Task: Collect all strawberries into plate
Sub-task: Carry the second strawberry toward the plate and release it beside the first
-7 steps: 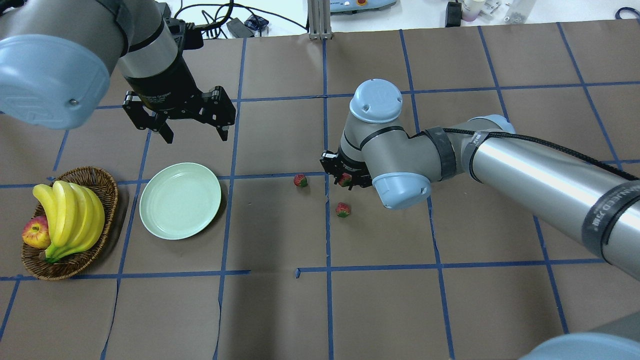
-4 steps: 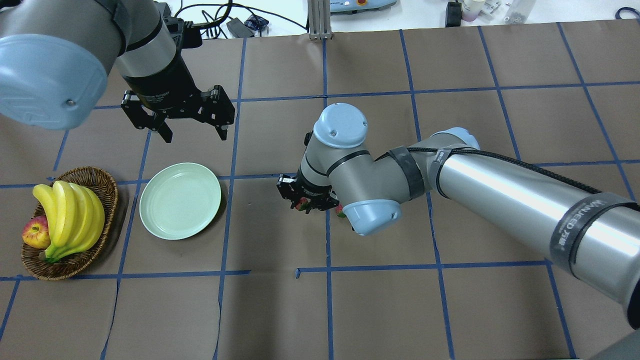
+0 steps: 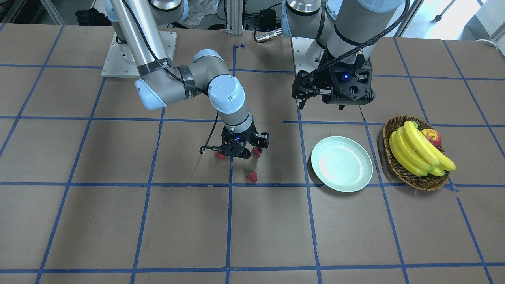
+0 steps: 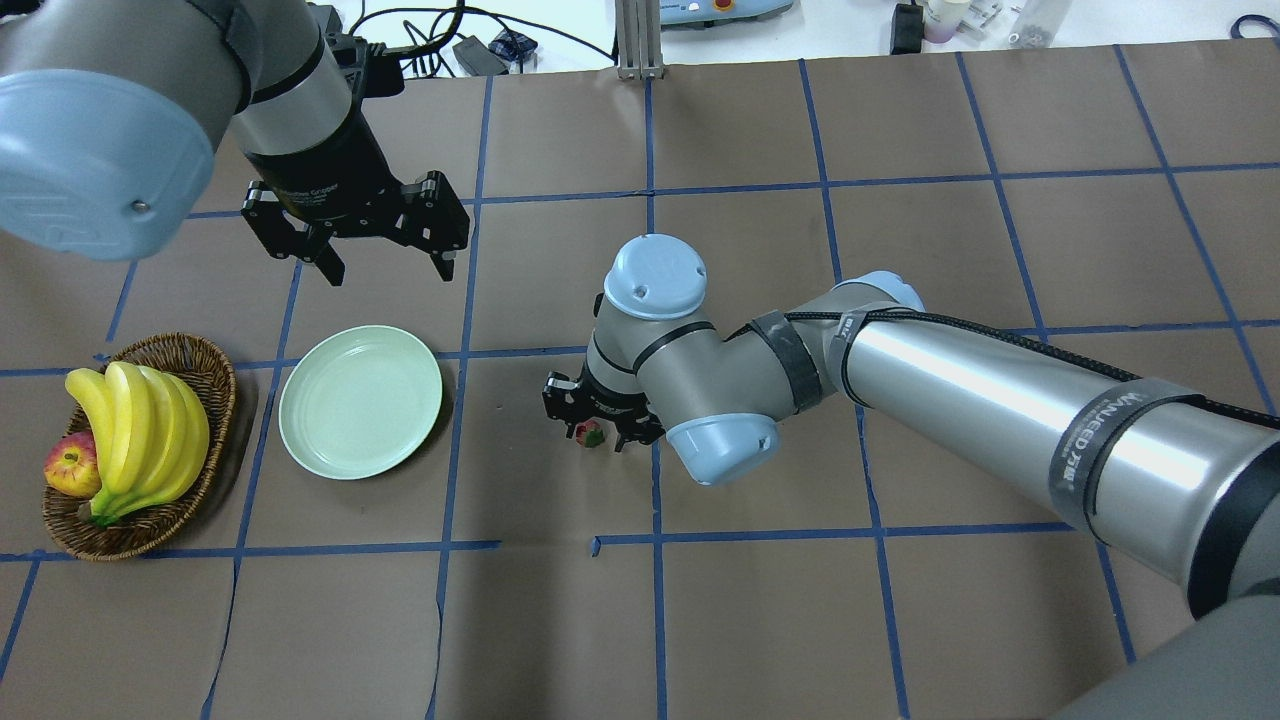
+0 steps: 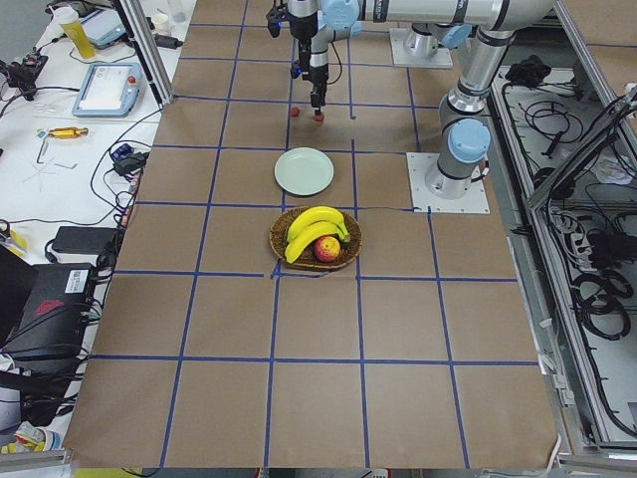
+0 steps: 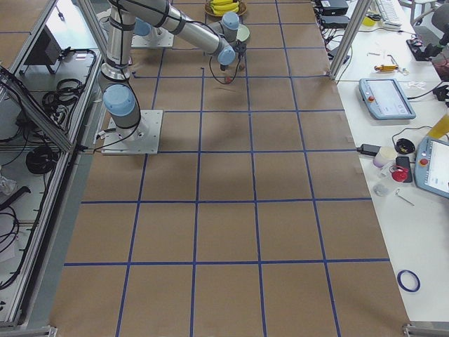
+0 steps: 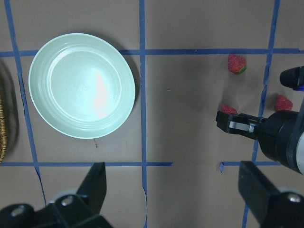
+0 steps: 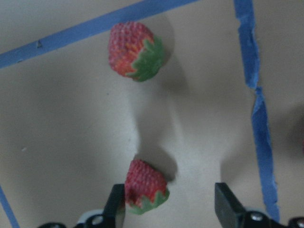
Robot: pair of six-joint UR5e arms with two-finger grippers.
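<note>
The pale green plate (image 4: pixel 360 402) lies empty left of centre; it also shows in the front view (image 3: pixel 341 163) and the left wrist view (image 7: pixel 81 85). My right gripper (image 4: pixel 598 424) is low over the table, to the right of the plate, and open. One strawberry (image 4: pixel 591 433) lies between its fingers, against one finger (image 8: pixel 116 205), as the right wrist view (image 8: pixel 145 187) shows. A second strawberry (image 3: pixel 252 176) lies just beyond it and a third (image 3: pixel 219 155) beside it. My left gripper (image 4: pixel 390 272) hangs open and empty above the table behind the plate.
A brown wicker basket (image 4: pixel 218 378) with bananas (image 4: pixel 140 425) and an apple (image 4: pixel 72 465) stands left of the plate. The right arm (image 4: pixel 960 400) stretches across the table's right half. Blue tape lines grid the brown table.
My right gripper has moved left and closer to the robot. The strawberry between its fingers has moved along with it. The left arm has barely moved.
</note>
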